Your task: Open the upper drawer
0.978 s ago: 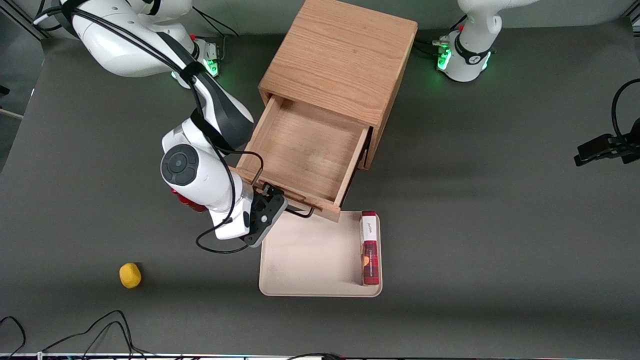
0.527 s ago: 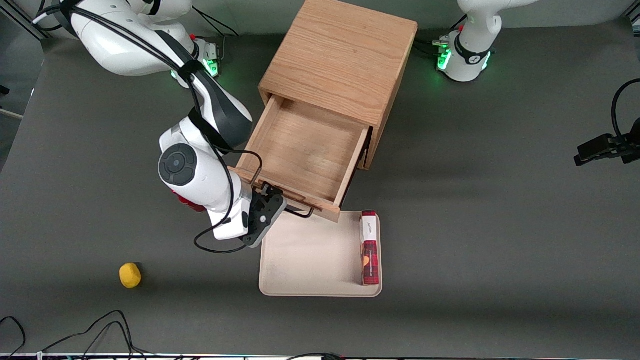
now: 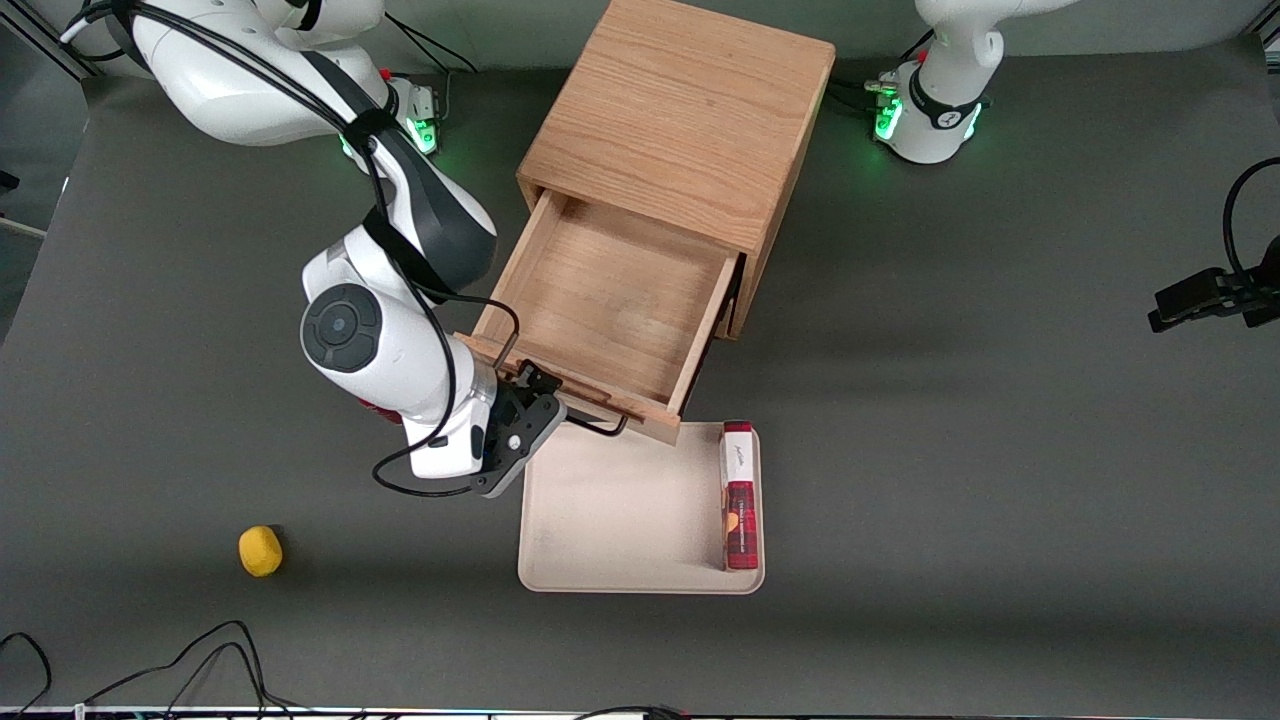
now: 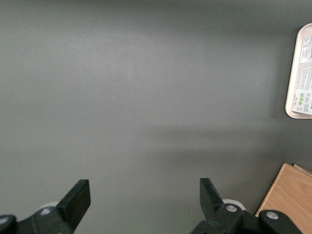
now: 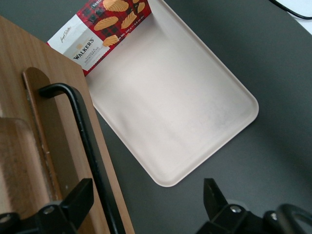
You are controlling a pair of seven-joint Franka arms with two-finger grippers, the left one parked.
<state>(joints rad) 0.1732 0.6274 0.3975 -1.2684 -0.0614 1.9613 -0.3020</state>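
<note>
1. Nearest the front edge of the table, toward the working arm's end, a small yellow object (image 3: 260,551) lies alone.
2. Mid-table, a beige tray (image 3: 600,520) holds a red shortbread box (image 3: 739,495) along one side.
3. Just past the tray's edge, the gripper (image 3: 535,388) sits with fingers spread beside the black handle (image 5: 83,141), one on each side of it.
4. The upper drawer (image 3: 610,300) stands pulled out from the oak cabinet (image 3: 680,120) near the back edge, its tray bare.

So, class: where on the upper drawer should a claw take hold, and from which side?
Grip the thin black bar handle on the upper drawer front, approaching from in front; it stands off the wood. The claw hangs open beside it.
</note>
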